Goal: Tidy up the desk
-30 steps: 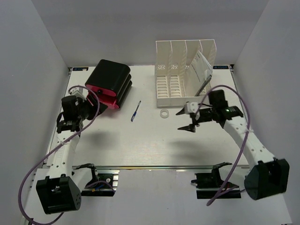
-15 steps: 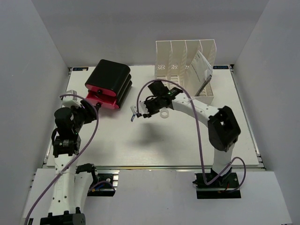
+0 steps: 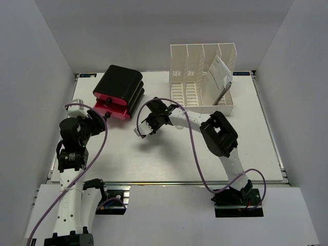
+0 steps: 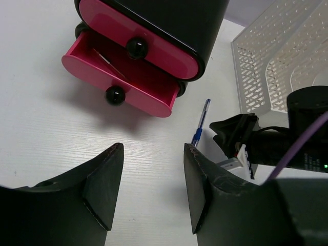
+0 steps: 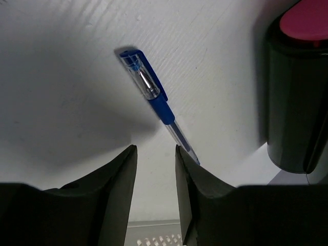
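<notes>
Desk [image 3: 169,159] tidying advances: your right tool [image 5: 155,152] has swung across to the blue pen [image 5: 154,97], half-spread and holding nothing; left tool [image 4: 154,154] spread.

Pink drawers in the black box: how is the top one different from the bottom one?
The upper drawer is pushed shut, while the lower drawer is pulled out. The upper drawer shows only its front; the lower drawer shows its inside, with a thin stick lying in it. Both are pink, have a round black knob, and sit in the same black box.
</notes>
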Robot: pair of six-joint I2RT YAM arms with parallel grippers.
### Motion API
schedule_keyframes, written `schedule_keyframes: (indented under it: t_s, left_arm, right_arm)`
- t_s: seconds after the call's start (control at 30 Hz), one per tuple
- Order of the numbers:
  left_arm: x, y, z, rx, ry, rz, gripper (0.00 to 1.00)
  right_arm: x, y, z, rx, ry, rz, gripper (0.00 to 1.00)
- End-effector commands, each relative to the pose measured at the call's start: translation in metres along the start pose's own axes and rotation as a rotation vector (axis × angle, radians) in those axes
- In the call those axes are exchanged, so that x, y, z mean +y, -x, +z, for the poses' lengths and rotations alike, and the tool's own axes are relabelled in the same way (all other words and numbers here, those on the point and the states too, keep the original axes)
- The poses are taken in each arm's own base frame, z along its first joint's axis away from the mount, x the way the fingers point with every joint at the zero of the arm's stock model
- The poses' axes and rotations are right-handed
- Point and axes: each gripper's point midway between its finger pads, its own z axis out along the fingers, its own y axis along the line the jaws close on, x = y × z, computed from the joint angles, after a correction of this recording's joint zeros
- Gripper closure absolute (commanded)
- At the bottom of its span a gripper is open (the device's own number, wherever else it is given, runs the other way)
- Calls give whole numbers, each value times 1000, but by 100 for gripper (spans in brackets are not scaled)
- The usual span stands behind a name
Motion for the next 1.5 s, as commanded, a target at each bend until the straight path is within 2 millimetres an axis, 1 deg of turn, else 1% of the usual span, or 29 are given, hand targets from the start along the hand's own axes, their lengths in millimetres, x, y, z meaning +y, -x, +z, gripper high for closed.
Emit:
schedule_keyframes:
  t_s: [0.0, 0.1, 0.17, 0.27, 0.43, 0.6, 0.8, 0.83, 0.9, 0.97, 1.0, 1.07, 1.13, 1.23, 1.27, 1.33, 1.37, 1.43, 1.47]
  left_arm:
    - [-2, 11, -6, -39, -2, 16, 40]
    - [-3, 13, -8, -48, -3, 17, 40]
    - [-3, 14, -8, -52, -5, 18, 40]
    - [-4, 14, -8, -53, -8, 19, 40]
    - [-5, 16, -10, -59, -13, 22, 40]
    - [-4, 17, -12, -69, -7, 21, 40]
    - [-5, 19, -13, -75, -9, 21, 40]
    - [-5, 20, -14, -77, -7, 20, 40]
    - [-5, 20, -14, -76, -6, 21, 40]
    - [-5, 21, -14, -80, -3, 21, 40]
    - [-5, 22, -15, -83, -2, 22, 40]
    - [-4, 22, -16, -85, 3, 20, 40]
    - [-4, 23, -17, -90, 5, 21, 40]
    - [-3, 24, -17, -91, 11, 19, 40]
    - [-3, 24, -17, -91, 11, 19, 40]
    - [-3, 23, -16, -90, 12, 17, 40]
    - [-3, 23, -16, -90, 12, 18, 40]
    - [-3, 23, -16, -87, 14, 18, 40]
    - [-3, 23, -17, -91, 15, 17, 40]
  right_arm:
    - [-41, -5, -5, 58, -102, -114, 58]
    - [-38, -9, 2, 70, -85, -142, 57]
    - [-36, -8, 6, 72, -74, -158, 57]
    - [-28, -8, 11, 71, -41, -183, 58]
    - [-8, -7, 16, 66, 41, -254, 58]
    - [-2, -10, 22, 78, 84, -320, 59]
    - [-4, -10, 27, 88, 94, -376, 60]
    - [-7, -8, 28, 85, 94, -394, 60]
    - [-5, -10, 32, 89, 112, -401, 60]
    - [-9, -10, 33, 89, 114, -427, 60]
    - [-6, -8, 38, 85, 125, -437, 61]
    - [-2, -8, 40, 88, 157, -470, 62]
    - [5, -6, 45, 78, 185, -483, 64]
    - [17, -1, 46, 60, 248, -498, 68]
    - [26, -1, 44, 50, 285, -500, 70]
    - [36, 3, 42, 27, 331, -521, 72]
    - [46, 2, 37, 14, 379, -521, 72]
    - [54, 6, 34, -12, 423, -529, 74]
    - [67, 7, 28, -33, 485, -520, 75]
